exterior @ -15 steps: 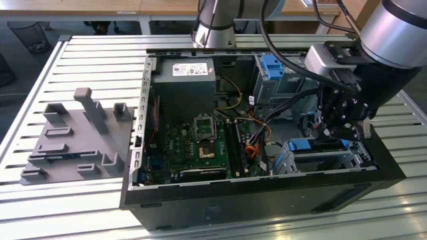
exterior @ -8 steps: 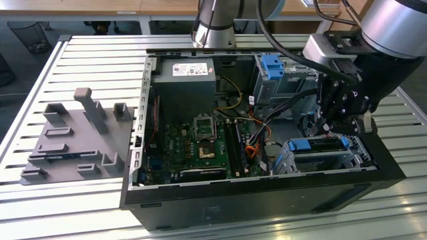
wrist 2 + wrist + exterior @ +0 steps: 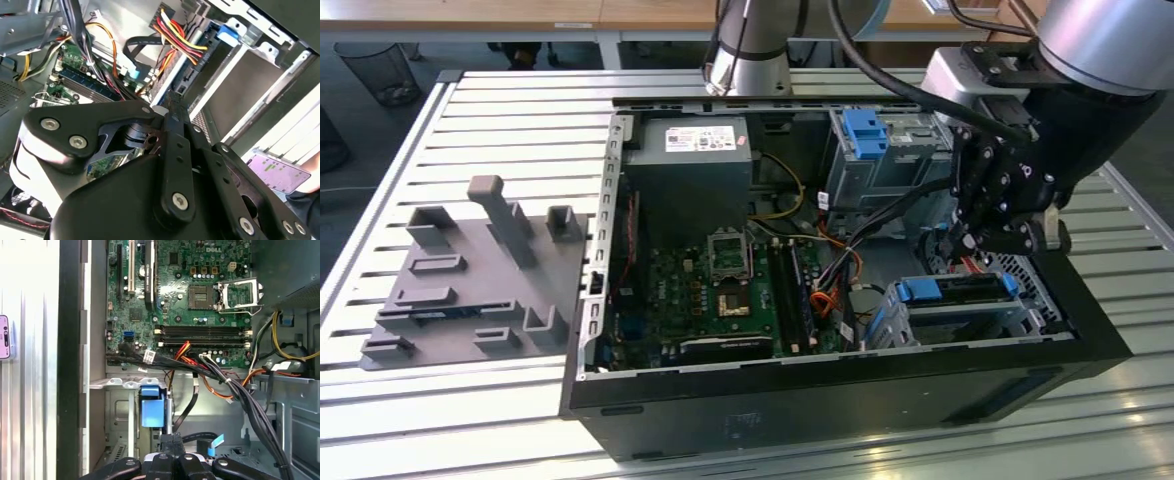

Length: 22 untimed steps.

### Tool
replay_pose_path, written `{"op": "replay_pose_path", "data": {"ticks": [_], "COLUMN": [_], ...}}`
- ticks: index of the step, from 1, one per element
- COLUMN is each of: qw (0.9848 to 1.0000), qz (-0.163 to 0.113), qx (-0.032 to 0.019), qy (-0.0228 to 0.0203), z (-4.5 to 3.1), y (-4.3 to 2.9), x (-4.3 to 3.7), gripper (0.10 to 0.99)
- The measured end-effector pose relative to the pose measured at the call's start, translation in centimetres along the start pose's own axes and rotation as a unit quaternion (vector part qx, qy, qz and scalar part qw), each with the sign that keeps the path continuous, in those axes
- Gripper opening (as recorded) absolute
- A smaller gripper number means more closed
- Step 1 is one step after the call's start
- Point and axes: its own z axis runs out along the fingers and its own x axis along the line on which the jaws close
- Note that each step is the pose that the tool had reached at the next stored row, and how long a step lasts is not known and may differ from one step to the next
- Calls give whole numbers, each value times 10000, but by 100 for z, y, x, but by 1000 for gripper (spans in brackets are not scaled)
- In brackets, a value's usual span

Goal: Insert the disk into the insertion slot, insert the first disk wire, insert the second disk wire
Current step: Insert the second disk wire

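An open computer case is laid on a slatted table, and the gripper is lowered into its near corner on the exterior view's right. In the first wrist view the two fingers of the gripper are seen pressed together, so the claw is closed; whether anything is pinched between them cannot be told. The disk, framed by its blue carrier, is seated in the insertion slot at that same corner, just below the gripper. In the second wrist view the gripper is held just beside one end of the disk, where a bundle of red, yellow and black wires is led to a dark connector. A black flat cable with a blue end is seen close to the fingers. The motherboard is found to the exterior view's left of the slot, and the taller grey cage with a blue tab at the far side. A grey fixture block is set on the table, well apart on the exterior view's left.
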Motion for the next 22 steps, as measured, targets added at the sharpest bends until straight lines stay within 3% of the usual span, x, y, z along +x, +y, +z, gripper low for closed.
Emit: {"op": "replay_pose_path", "data": {"ticks": [9,20,21,22], "qw": [10000,10000,10000,10000], "qz": [0,2,2,1], "qx": [0,7,9,9], "qy": [0,42,43,45], "z": [4,24,27,32], "y": [14,39,41,40], "x": [-183,-288,-297,-304], "gripper": [106,114,173,173]}}
